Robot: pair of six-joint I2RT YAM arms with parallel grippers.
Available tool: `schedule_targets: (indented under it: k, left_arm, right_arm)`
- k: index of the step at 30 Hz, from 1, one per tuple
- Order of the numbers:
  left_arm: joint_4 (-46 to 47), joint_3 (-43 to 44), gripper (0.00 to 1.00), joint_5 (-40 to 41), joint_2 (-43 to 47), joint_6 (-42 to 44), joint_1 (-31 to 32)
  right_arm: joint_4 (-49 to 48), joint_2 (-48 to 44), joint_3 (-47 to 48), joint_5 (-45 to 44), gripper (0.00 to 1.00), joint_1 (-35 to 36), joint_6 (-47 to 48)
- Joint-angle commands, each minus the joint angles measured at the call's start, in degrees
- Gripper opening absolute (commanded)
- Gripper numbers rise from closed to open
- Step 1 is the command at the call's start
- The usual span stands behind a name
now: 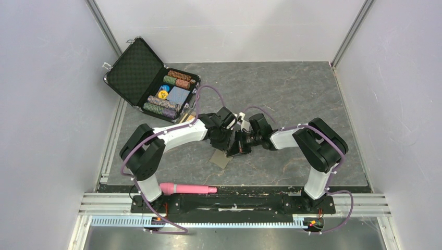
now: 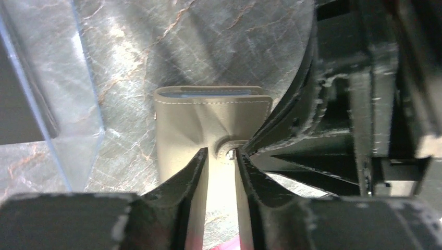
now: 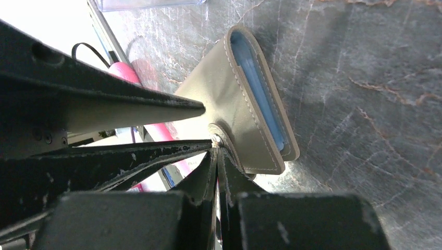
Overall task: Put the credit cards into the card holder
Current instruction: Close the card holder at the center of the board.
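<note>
The card holder [image 1: 221, 159] is a taupe folding wallet, held tilted near the table's middle between the two arms. In the left wrist view the card holder [image 2: 193, 125] faces me. My left gripper [image 2: 221, 153] has its fingers a narrow gap apart, either side of the closing tab. My right gripper [image 3: 216, 151] is shut on that tab by the snap. The card holder [image 3: 229, 104] shows its light blue inside along the open edge. The left gripper's fingers [image 3: 130, 107] lie against its outer face. Credit cards show in a clear plastic holder by the chip case.
An open black case of poker chips [image 1: 151, 78] stands at the back left. A pink cylindrical object [image 1: 187, 188] lies by the arm bases. A clear plastic piece [image 2: 52, 104] stands just behind the grippers. Walls close in both sides of the table.
</note>
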State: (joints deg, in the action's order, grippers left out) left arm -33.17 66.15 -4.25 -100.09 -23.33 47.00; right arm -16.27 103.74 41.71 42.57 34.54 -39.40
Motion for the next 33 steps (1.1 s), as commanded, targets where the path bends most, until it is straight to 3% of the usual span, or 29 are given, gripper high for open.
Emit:
schedule_targets:
  k: [1, 7, 11, 19, 26, 30, 33]
  left_arm:
    - [1.6, -1.6, 0.36, 0.8, 3.3, -2.5, -1.1]
    - [8.9, -5.6, 0.38, -11.9, 4.2, -3.4, -5.8]
    - [10.1, -5.5, 0.33, -17.9, 1.7, -2.7, -6.7]
    - [9.2, -5.3, 0.31, -19.6, -1.0, -2.1, -7.2]
    - [6.8, -5.9, 0.37, -15.7, -0.6, -1.1, -7.4]
    - [7.5, -6.2, 0.22, -18.5, -1.4, -0.8, -7.4]
    - [7.7, -6.0, 0.19, -20.5, -1.7, -0.4, -7.4]
  right_arm:
    - [-1.4, -0.2, -0.8, -2.0, 0.00, 0.1, 0.7]
    - [-1.9, -0.1, -1.2, -1.5, 0.00, 0.1, 0.7]
    - [-1.8, 0.0, -1.3, -1.3, 0.00, 0.1, 0.8]
    - [-2.1, 0.1, -1.2, -1.2, 0.00, 0.0, 0.9]
    - [-2.0, 0.3, -1.1, -1.0, 0.00, 0.0, 0.9]
    - [-1.9, 0.5, -1.0, -0.9, 0.00, 0.1, 0.8]
    - [-1.9, 0.5, -1.1, -1.0, 0.00, 0.1, 0.9]
